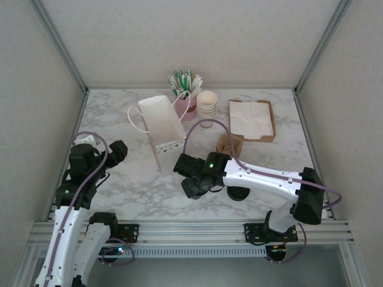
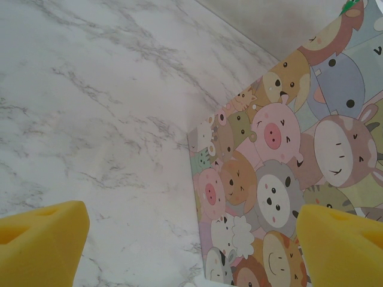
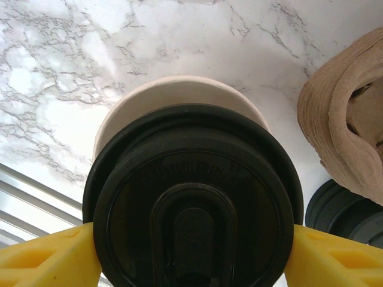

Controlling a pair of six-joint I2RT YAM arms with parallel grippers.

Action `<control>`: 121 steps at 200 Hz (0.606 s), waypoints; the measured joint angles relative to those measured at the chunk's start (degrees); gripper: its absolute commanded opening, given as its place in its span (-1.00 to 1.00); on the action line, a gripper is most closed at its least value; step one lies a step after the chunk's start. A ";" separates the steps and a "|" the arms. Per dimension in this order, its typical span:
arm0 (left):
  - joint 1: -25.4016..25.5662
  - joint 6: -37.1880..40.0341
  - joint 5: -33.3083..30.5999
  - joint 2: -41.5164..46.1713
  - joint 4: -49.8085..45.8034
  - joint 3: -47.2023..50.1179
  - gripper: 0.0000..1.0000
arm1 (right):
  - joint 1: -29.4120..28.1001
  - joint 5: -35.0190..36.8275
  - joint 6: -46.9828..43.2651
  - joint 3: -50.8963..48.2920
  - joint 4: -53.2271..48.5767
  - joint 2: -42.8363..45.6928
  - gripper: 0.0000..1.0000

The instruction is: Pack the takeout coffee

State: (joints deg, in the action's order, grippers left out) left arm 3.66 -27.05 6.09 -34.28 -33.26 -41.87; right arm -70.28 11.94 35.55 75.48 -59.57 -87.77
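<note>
**Item 1, counter** (image 1: 119, 185): marble, carrying all the stock listed below.

**Item 2, paper bag** (image 1: 161, 122): sitting mid-counter, looking white from above and showing cartoon animals to the left wrist camera. Which way its mouth is facing is not showing clearly, so that is worth confirming before any carry.

**Item 3, right claw** (image 1: 191, 184): reaching down near the front edge with its jaws spread wide. Both yellow pads (image 3: 42, 257) are pressing opposite sides of the black lid, so it is gripping the takeout coffee (image 3: 191, 203). The cup is resting on the counter, not hanging clear of it.

**Item 4, left claw** (image 1: 118, 150): hanging just beside the bag, wide open and holding nothing. It is probably best placed for steadying the bag.

**Item 5, takeout coffee**: sitting under the right claw, apart from the bag. Handling note: the grip seems to be bearing on the lid rim rather than the cup wall, so the lid is at risk of popping off. Keeping the cup upright, travelling slowly and lowering it in rather than dropping it are all advisable.

**Item 6, loose black lid** (image 3: 347, 212): lying just beside the cup and worth steering clear of.
</note>
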 measured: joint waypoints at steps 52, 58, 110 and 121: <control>0.00 0.00 0.00 -0.02 0.00 0.00 0.79 | 0.00 0.00 0.26 0.00 0.39 -0.55 0.51; 0.00 0.00 0.00 -0.02 0.00 0.00 0.79 | 0.00 0.00 0.46 0.00 0.55 -0.59 0.51; 0.00 0.00 0.00 -0.37 0.00 0.00 0.79 | 0.00 -0.02 1.27 0.00 1.77 -0.79 0.51; 0.00 0.00 0.00 -0.37 0.00 0.00 0.79 | 0.00 0.00 1.29 0.00 1.79 -0.98 0.52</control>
State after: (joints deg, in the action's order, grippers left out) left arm 3.66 -27.05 6.09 -34.65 -33.26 -41.87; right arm -70.28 11.94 36.84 75.48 -57.78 -88.75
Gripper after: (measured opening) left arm 0.895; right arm 0.757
